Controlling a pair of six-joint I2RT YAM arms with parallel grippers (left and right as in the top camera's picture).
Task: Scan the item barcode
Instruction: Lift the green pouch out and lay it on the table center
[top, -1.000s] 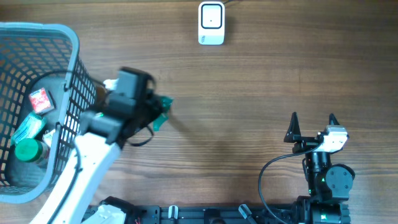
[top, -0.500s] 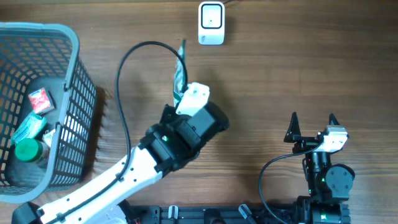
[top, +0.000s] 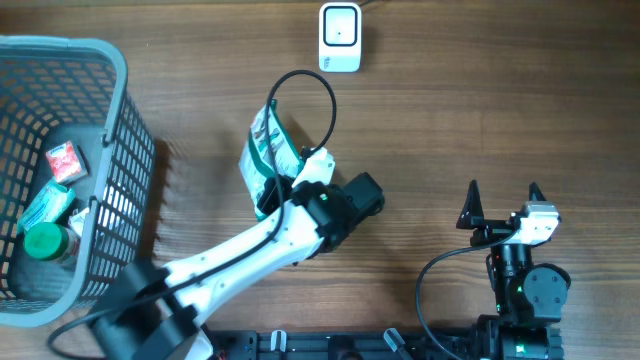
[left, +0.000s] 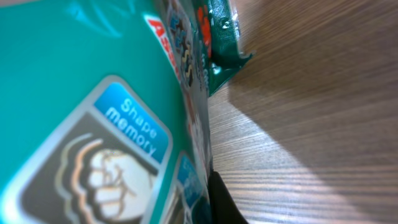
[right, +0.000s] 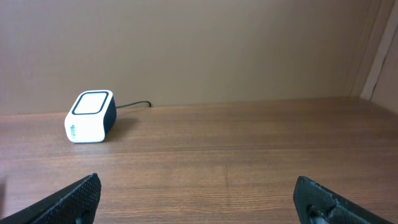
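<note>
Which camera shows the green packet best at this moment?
Overhead: the whole green packet shows, held in the left gripper. The left wrist view shows only a close, cropped stretch of its print. The right wrist view misses it entirely.

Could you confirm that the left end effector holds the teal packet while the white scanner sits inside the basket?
Not quite: the left end effector does hold the teal packet, but the white scanner stands on the table, outside the basket, as the overhead view shows.

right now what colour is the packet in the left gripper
Mostly teal; the packet shows best in the overhead view.
</note>
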